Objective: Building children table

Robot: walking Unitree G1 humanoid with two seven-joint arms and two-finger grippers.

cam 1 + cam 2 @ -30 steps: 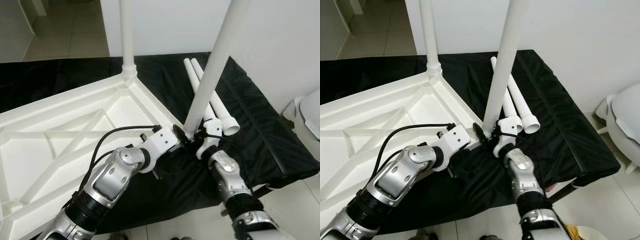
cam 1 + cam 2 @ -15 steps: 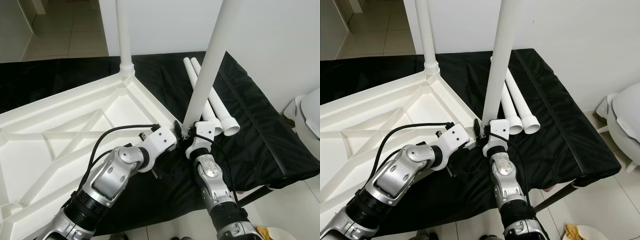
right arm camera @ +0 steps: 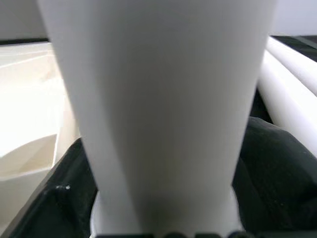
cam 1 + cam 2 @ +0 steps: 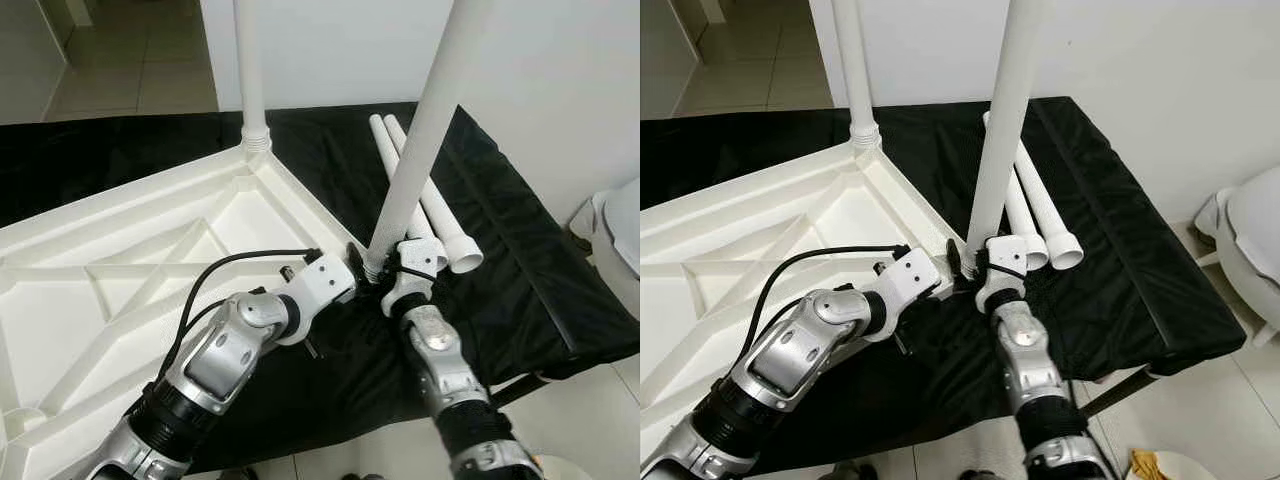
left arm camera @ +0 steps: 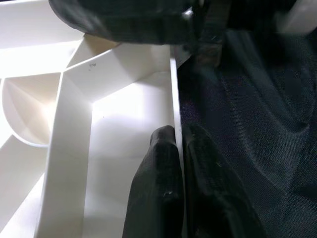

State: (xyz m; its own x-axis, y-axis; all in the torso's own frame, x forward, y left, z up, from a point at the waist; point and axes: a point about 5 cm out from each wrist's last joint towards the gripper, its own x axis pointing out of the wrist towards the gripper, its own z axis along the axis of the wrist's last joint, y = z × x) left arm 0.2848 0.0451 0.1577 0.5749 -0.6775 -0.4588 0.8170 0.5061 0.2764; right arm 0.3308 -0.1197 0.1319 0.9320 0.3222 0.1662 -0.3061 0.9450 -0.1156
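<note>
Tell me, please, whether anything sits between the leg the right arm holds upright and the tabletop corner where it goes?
Nothing visible does. The upright leg already stands at the tabletop corner, with the right gripper at its base and the left gripper pinching the rim beside it.

Smooth, seemingly plastic white tabletop (image 4: 120, 250) and legs (image 4: 425, 130); matt black woven cloth (image 4: 520, 270).

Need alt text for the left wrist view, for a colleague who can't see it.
The left gripper has its two black fingers pinched on the thin rim of the upturned white tabletop, with black cloth lying just beyond that edge.
</note>
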